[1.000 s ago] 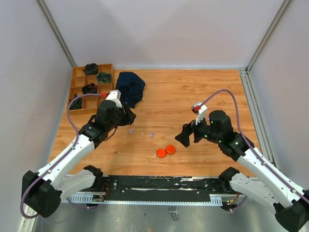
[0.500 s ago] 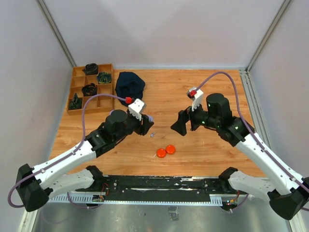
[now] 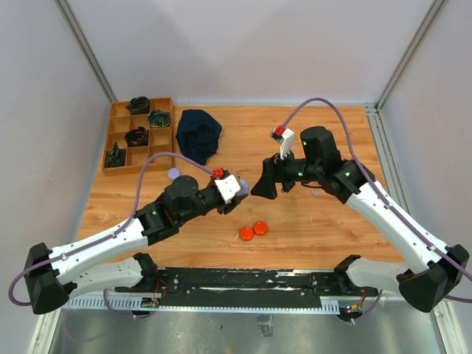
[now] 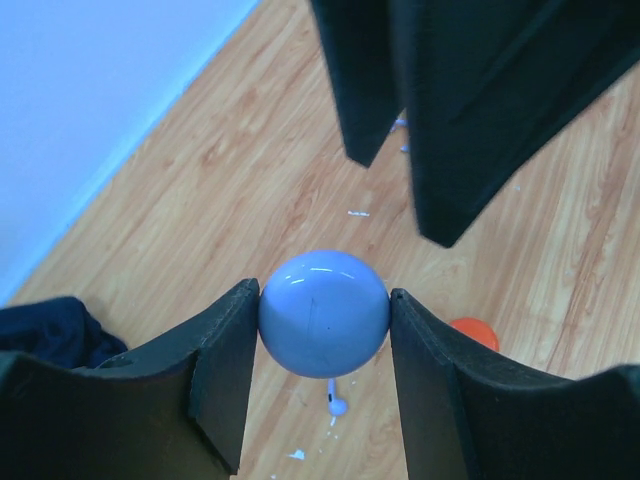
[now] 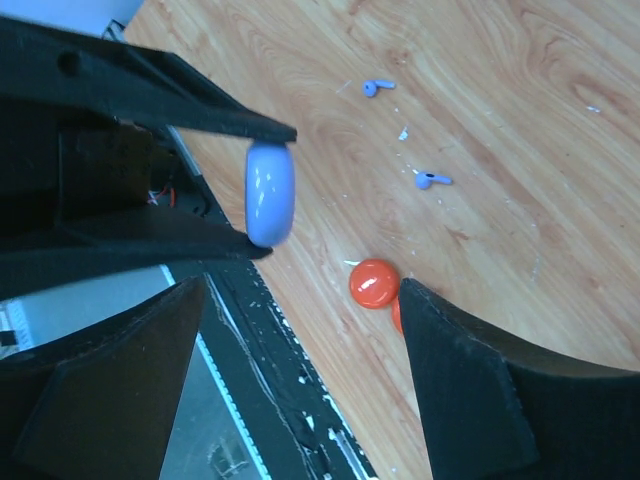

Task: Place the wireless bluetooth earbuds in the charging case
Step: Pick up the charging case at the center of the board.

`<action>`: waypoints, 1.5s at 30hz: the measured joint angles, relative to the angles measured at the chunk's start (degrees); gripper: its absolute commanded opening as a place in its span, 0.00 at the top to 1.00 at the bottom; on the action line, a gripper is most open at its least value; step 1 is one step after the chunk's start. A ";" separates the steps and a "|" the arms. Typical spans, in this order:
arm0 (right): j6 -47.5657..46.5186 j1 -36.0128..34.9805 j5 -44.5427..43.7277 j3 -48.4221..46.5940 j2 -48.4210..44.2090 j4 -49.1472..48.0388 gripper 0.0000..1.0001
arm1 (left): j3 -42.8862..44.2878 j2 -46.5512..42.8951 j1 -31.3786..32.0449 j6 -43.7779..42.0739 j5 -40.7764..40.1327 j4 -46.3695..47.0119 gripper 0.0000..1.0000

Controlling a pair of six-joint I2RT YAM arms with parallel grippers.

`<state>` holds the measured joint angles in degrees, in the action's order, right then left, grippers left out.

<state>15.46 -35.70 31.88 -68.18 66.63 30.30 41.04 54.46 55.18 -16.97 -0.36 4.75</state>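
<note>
My left gripper [image 4: 324, 318] is shut on a round pale lavender charging case [image 4: 324, 310], held by its sides above the wood. In the top view it hangs at the table's middle [image 3: 241, 184]. My right gripper [image 3: 260, 186] faces it from the right, close but apart, jaws open and empty; in the right wrist view [image 5: 300, 292] the case [image 5: 270, 192] sits edge-on just ahead of them. Two lavender earbuds [image 5: 378, 87] [image 5: 432, 180] lie loose on the table, and one earbud [image 4: 338, 403] shows below the held case.
Two orange discs [image 3: 253, 231] lie side by side near the front edge. A lavender disc [image 3: 175, 174] rests behind the left arm. A dark cloth [image 3: 198, 133] and a wooden compartment tray [image 3: 137, 136] of black parts sit at the back left.
My left arm has swung right toward the table's middle with the lavender case in its grip. My right arm has moved left to meet it, its jaws slightly narrower.
</note>
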 measured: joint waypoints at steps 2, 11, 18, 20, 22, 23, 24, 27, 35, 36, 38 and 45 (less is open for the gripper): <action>0.70 0.00 0.81 -0.68 0.81 -0.02 0.25 | 0.00 0.24 0.79 -2.86 0.72 0.35 0.57; 2.54 -0.31 3.10 -2.36 3.91 -0.96 0.40 | 0.00 1.92 3.78 -12.87 3.26 0.76 0.56; 2.78 -1.88 4.15 -2.36 5.81 -1.57 0.52 | 0.00 2.40 4.33 -15.58 4.11 1.18 0.55; 2.78 -2.27 4.44 -2.36 5.86 -1.66 0.53 | 0.00 2.51 4.44 -16.06 4.20 1.18 0.55; 2.78 -2.58 4.85 -2.36 5.95 -1.90 0.54 | 0.00 2.56 4.61 -16.26 4.26 1.18 0.55; 2.78 -2.69 5.11 -2.36 6.03 -1.97 0.55 | 0.00 2.58 4.68 -16.37 4.31 1.18 0.55; 2.78 -2.82 5.22 -2.36 6.14 -2.03 0.56 | 0.00 2.60 4.70 -16.48 4.33 1.20 0.55; 2.69 -3.39 5.42 -2.36 6.47 -2.19 0.59 | 0.00 2.60 4.70 -16.68 4.35 1.16 0.55; 2.14 -3.41 4.31 -2.23 6.71 -2.16 0.80 | -0.02 2.45 4.96 -16.92 4.35 1.11 0.52; 2.12 -3.41 4.26 -2.23 6.71 -2.16 0.85 | -0.02 2.38 4.96 -16.92 4.35 1.05 0.52; 2.12 -3.41 4.09 -2.23 6.71 -2.23 0.93 | -0.09 2.25 4.96 -16.90 4.35 1.07 0.50; 2.10 -3.43 4.17 -1.36 6.16 -3.04 0.99 | -0.63 1.64 5.01 -16.83 4.09 1.22 0.35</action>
<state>17.56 -39.13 36.05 -69.54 72.79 27.27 40.40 56.10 60.18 -33.80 3.73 5.98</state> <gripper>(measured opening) 0.241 0.580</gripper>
